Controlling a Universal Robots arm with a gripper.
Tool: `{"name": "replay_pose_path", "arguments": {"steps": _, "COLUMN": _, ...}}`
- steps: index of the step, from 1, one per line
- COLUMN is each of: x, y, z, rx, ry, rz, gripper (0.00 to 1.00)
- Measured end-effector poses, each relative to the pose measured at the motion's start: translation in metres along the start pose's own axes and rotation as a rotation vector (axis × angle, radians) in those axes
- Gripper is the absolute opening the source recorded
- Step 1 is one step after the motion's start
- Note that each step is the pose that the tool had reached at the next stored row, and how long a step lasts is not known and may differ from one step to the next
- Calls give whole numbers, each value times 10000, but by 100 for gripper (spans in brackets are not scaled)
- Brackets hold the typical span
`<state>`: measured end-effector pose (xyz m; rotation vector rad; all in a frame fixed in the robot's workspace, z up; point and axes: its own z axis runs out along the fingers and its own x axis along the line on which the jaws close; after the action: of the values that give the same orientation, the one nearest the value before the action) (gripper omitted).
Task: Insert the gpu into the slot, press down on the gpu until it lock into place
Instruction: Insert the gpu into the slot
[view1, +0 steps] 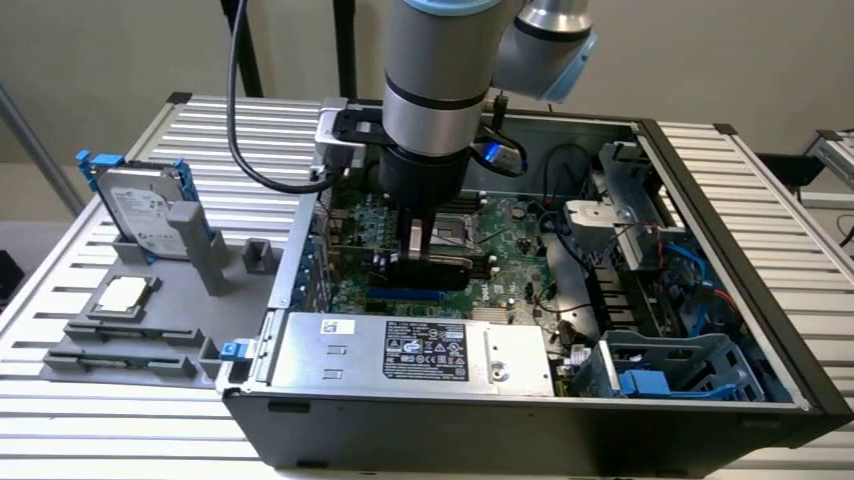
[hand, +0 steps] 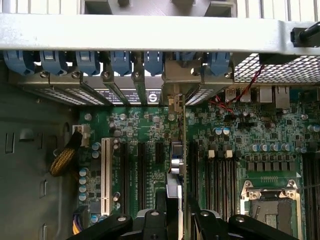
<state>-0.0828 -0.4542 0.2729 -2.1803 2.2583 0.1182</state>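
One gripper (view1: 424, 262) in the exterior view pinches the gpu (view1: 454, 272), held level just above the slot (view1: 416, 297). In front of the slot, the power supply (view1: 414, 350) bears an unreadable label. Wrist view: gpu (hand: 183, 125) seen edge-wise, memory slots (hand: 220, 185) close alongside.

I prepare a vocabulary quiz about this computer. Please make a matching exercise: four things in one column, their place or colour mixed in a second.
1 gpu
2 slot
3 hard drive
4 power supply

A standing outside the case
B held in the gripper
C silver, with a label
D bright blue, on the motherboard

Pairs: 1-B, 2-D, 3-A, 4-C
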Motion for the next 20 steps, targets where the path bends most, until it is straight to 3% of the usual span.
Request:
{"name": "replay_pose_path", "arguments": {"steps": 6, "x": 3, "y": -3, "z": 50, "rx": -6, "ry": -1, "rz": 1, "gripper": 26}}
{"name": "replay_pose_path", "arguments": {"steps": 13, "x": 5, "y": -5, "z": 97, "rx": -81, "ry": 3, "rz": 6, "gripper": 26}}
{"name": "replay_pose_path", "arguments": {"steps": 20, "x": -6, "y": -10, "z": 104, "rx": -84, "ry": 2, "rz": -5, "gripper": 26}}
